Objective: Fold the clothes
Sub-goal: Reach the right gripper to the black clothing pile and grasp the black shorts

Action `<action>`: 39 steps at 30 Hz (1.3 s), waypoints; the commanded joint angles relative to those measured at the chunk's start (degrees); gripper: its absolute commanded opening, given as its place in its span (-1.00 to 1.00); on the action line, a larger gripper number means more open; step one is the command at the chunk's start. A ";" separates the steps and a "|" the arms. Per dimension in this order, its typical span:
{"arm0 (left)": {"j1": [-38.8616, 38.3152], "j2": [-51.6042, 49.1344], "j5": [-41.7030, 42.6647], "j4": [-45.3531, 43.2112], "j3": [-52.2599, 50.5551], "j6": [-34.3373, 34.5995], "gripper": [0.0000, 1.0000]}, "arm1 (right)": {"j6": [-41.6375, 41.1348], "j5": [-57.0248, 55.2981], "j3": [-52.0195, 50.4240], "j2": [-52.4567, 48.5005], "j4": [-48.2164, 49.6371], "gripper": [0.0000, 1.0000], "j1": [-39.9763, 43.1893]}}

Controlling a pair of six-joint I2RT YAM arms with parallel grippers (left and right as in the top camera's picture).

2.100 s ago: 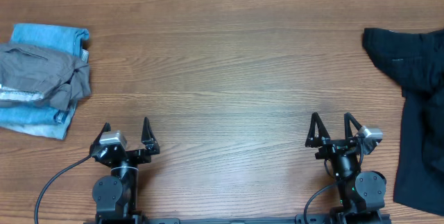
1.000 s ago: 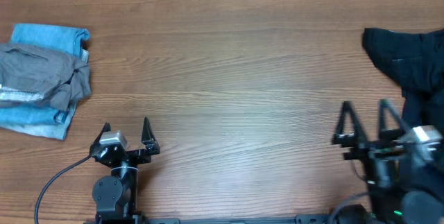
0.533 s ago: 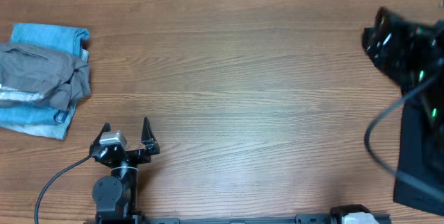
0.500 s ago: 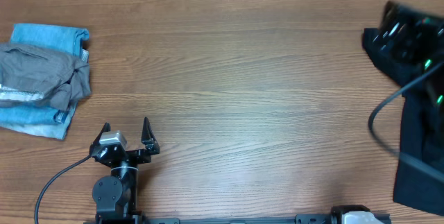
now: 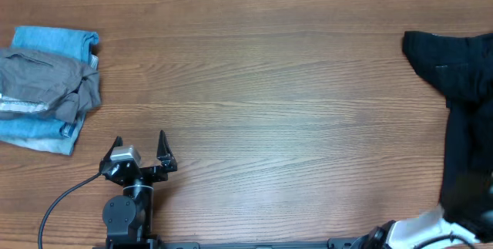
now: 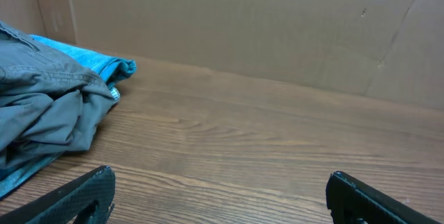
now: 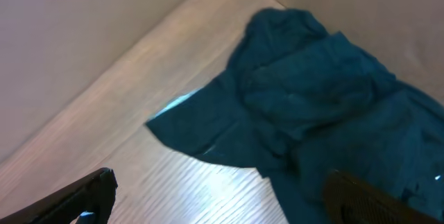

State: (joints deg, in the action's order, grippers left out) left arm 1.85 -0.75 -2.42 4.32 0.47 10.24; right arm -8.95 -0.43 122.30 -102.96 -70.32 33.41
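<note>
The black clothes (image 5: 462, 79) lie spread at the table's right edge, running from the far right toward the front. In the right wrist view they look dark and rumpled (image 7: 312, 106). My right gripper (image 7: 222, 196) is open and empty, hovering above the wood beside the garment's near edge, with its right finger over the fabric. In the overhead view only a white part of the right arm (image 5: 420, 232) shows at the bottom right. My left gripper (image 5: 140, 145) is open and empty near the front left; the left wrist view shows its fingers (image 6: 218, 193) wide apart above bare wood.
A pile of grey and light blue clothes (image 5: 48, 87) sits at the table's left edge and also shows in the left wrist view (image 6: 48, 106). A cardboard wall (image 6: 243, 23) stands behind the table.
My right arm has left its spot near the front edge, swung out to the right over the black clothes, and now shows little in the overhead view. The left arm has not moved.
</note>
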 commanded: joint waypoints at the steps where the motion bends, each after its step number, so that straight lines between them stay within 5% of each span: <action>1: -0.37 0.50 -0.57 -0.26 -0.20 -1.27 1.00 | 0.90 0.57 1.36 -7.10 0.72 1.00 4.66; 11: -0.37 0.50 -0.57 -0.26 -0.20 -1.27 1.00 | 7.50 6.36 1.36 -20.70 6.19 1.00 9.40; 16: -0.37 0.50 -0.57 -0.26 -0.20 -1.27 1.00 | 0.04 -3.67 1.09 -20.87 6.82 1.00 11.45; 35: -0.37 0.50 -0.57 -0.26 -0.20 -1.27 1.00 | -7.85 2.27 -8.72 -22.60 11.74 1.00 22.18; 36: -0.37 0.50 -0.57 -0.26 -0.20 -1.27 1.00 | -7.82 3.96 -8.72 -23.19 11.76 0.98 22.91; 39: -0.37 0.50 -0.57 -0.24 -0.20 -1.27 1.00 | -7.34 9.31 -8.72 -24.72 11.32 0.41 23.91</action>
State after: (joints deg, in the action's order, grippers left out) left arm 1.85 -0.75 -2.42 4.32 0.47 10.24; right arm -16.36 3.53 113.97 -125.69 -58.94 56.77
